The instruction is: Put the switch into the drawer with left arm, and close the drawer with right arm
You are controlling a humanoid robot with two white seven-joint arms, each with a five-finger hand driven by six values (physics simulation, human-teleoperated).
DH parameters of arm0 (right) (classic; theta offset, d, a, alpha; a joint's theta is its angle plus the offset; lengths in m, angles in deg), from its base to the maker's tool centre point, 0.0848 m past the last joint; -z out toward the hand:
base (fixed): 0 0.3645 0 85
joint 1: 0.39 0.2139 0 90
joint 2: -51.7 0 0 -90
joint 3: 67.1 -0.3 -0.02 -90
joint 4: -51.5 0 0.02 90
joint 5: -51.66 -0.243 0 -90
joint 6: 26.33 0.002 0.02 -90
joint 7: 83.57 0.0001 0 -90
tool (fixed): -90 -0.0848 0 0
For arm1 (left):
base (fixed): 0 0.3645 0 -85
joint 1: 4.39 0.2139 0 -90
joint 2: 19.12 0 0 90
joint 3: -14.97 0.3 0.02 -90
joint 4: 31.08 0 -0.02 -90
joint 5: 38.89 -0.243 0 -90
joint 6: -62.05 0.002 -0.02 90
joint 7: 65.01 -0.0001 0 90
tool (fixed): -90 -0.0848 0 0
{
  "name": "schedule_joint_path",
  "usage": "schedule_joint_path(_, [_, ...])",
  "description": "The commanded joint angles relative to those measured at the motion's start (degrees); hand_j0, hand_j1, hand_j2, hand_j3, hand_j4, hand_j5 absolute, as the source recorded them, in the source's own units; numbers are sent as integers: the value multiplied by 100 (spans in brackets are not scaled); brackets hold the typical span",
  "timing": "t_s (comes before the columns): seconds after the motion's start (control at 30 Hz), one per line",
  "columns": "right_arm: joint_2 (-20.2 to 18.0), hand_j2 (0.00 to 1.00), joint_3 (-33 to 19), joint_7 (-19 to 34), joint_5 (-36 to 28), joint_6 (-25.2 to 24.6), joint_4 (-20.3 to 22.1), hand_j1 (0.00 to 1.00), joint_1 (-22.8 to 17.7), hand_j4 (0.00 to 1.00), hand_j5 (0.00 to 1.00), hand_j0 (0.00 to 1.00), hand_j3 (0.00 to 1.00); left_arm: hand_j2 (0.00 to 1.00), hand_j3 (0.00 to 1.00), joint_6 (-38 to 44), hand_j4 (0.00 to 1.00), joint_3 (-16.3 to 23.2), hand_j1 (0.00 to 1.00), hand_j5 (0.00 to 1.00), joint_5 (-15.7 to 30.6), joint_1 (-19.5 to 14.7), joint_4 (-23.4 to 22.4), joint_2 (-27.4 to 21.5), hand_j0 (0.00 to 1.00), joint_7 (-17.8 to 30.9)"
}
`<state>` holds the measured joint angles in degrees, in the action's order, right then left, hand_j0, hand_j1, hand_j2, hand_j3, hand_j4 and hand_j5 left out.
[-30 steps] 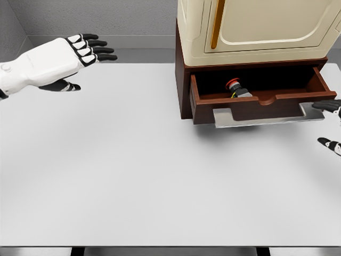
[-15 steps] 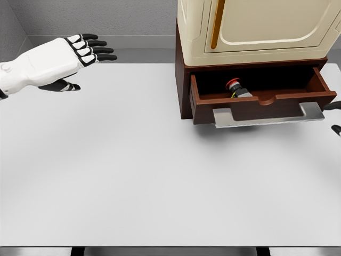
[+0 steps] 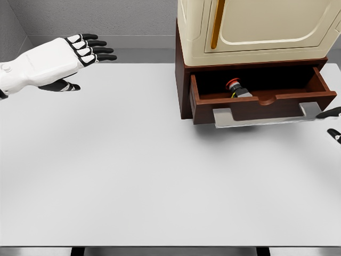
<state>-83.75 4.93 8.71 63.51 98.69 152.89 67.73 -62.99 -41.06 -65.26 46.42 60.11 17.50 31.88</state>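
White table (image 3: 133, 176) carries an open drawer (image 3: 256, 101) holding the switch (image 3: 235, 87); left hand (image 3: 64, 58) hovers, fingers apart. Right hand (image 3: 333, 122), fingers' state unclear, could slip off the handle (image 3: 266, 114).

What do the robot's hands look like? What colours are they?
The left hand has a smooth white shell on the arm and back, with black fingers banded in white at the knuckles. Only two black, white-banded fingertips of the right hand show at the picture's edge.

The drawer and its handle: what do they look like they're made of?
The drawer looks like dark reddish-brown wood with a smooth matte finish, though no grain shows in this render. Its handle seems to be brushed metal: flat, pale grey, faintly shiny.
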Motion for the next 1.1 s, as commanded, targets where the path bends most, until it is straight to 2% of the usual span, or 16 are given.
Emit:
schedule_joint_path(0.0, [-17,56,-57,-9,-51,-2,3,56,0,56,56,56,56,100,100,4,100,-4,100,100,36,9,-4,-6,100,-3])
schedule_joint_path(0.1, [-324,57,-30,-9,-51,-2,3,57,-17,57,57,57,57,100,100,4,100,-13,100,100,36,9,-13,-6,100,-3])
schedule_joint_path(0.27, [-421,57,224,53,-51,-2,3,57,-176,57,57,57,57,100,100,4,100,-4,100,100,36,9,-13,-6,100,-3])
schedule_joint_path(0.83, [-483,57,514,97,-33,-2,-6,57,-97,57,57,57,57,100,100,4,100,-13,100,100,27,9,-57,-6,100,-3])
schedule_joint_path(0.93, [-465,57,532,88,-15,-2,-14,57,0,57,57,57,57,100,100,4,100,-13,100,100,27,9,-57,-6,100,-3])
schedule_joint_path(1.0, [-465,57,918,97,11,-2,-32,57,377,57,57,57,57,100,100,4,100,-13,100,100,27,9,-57,-6,100,-3])
schedule_joint_path(1.07, [-465,57,1068,97,46,-2,-32,57,492,57,57,57,57,100,100,4,100,-13,100,100,27,9,-57,-6,100,-3])
